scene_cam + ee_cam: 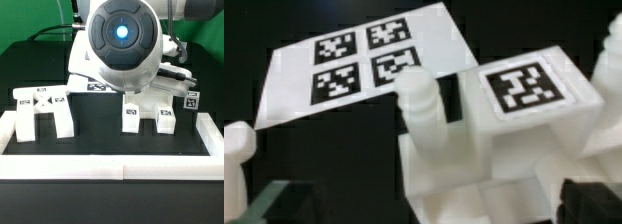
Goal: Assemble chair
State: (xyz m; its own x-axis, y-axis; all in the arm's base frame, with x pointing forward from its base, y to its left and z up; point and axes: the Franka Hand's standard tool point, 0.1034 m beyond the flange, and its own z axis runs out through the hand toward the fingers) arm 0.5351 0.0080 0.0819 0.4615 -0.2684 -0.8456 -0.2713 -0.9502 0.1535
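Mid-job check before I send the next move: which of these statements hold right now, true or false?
1. A chair part stands alone at the exterior view's left, away from the arm. True.
2. The marker board shows six tags in the wrist view. False: four tags show.
3. The table is white with a black rail. False: the table is black and its rail is white.
4. The arm leans over more chair parts toward the exterior view's right. True.
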